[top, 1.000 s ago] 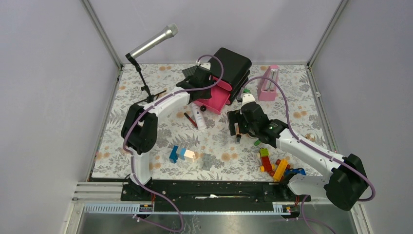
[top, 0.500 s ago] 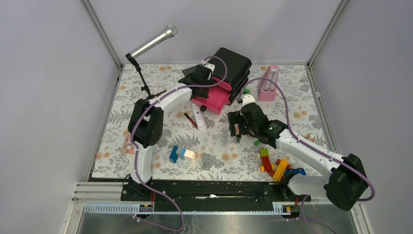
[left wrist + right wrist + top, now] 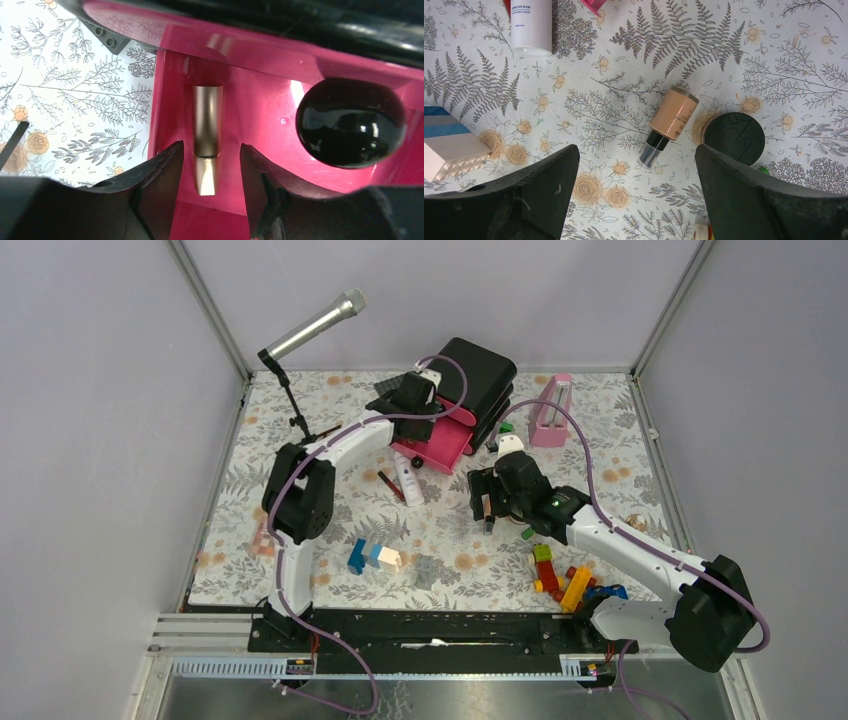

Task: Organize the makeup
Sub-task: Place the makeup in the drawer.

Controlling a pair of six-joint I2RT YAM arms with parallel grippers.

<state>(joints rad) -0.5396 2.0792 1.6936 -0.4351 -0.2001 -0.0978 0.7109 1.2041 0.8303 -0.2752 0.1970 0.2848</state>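
Observation:
A rose-gold lipstick (image 3: pixel 207 132) lies in the pink tray (image 3: pixel 265 80) of the open black case (image 3: pixel 478 375). My left gripper (image 3: pixel 210 185) is open around the lipstick's near end, with a gap on each side. Above the tray juts the glossy black rounded knob of another drawer. My right gripper (image 3: pixel 634 160) hangs open above the peach bottle with black cap (image 3: pixel 671 117), which lies flat on the floral mat next to the round black compact (image 3: pixel 734 137). The white tube (image 3: pixel 407 480) and thin red pencil (image 3: pixel 390 485) lie in front of the case.
A microphone on a stand (image 3: pixel 300 340) rises at the back left. The pink metronome (image 3: pixel 552 410) is at the back right. Building bricks lie in a blue and white cluster (image 3: pixel 372 556) near the front and a coloured pile (image 3: pixel 565 580) by the right arm.
My left gripper reached further over the pink tray, then opened and let go of the lipstick, which now rests in the tray. The right arm has not moved.

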